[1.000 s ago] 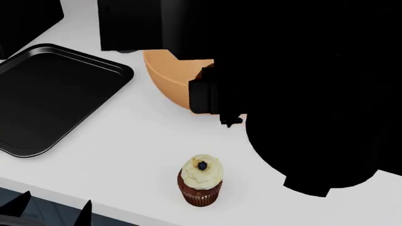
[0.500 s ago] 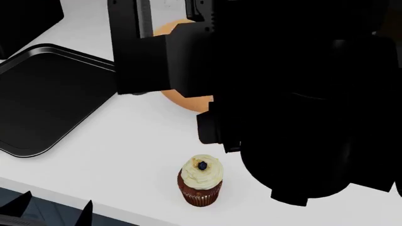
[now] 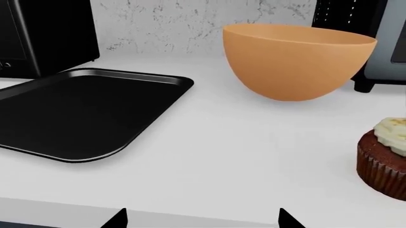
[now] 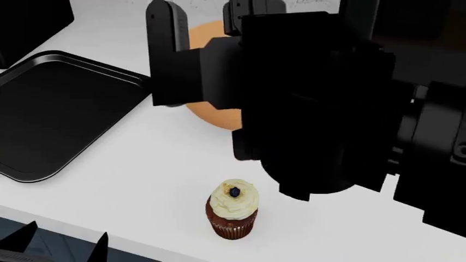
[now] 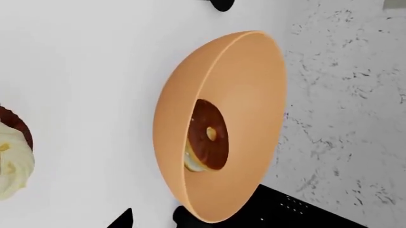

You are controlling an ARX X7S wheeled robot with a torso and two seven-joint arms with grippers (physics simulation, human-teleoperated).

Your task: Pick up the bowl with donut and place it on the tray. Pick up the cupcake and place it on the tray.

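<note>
The peach-orange bowl (image 5: 244,90) stands on the white counter, with the chocolate donut (image 5: 208,135) lying inside it. In the head view my right arm hides most of the bowl (image 4: 211,115). My right gripper (image 5: 203,221) is open, and the bowl's near rim lies between its fingers. One fingertip (image 5: 123,219) shows; the other is lost against a black appliance. The cupcake (image 4: 233,210) stands alone nearer the counter's front edge. The black tray (image 4: 58,109) lies to the left with nothing on it. My left gripper (image 3: 201,219) hangs open at the counter's front edge, holding nothing.
A black oven (image 3: 44,33) stands behind the tray. Another black appliance (image 3: 345,14) and a grey one (image 3: 390,42) stand behind the bowl against the speckled wall. The counter's front edge runs just ahead of my left fingertips (image 4: 102,243).
My right arm has swung in over the bowl, and its fingers now stand on either side of the bowl's rim. The bowl, cupcake, tray and left gripper have not moved.
</note>
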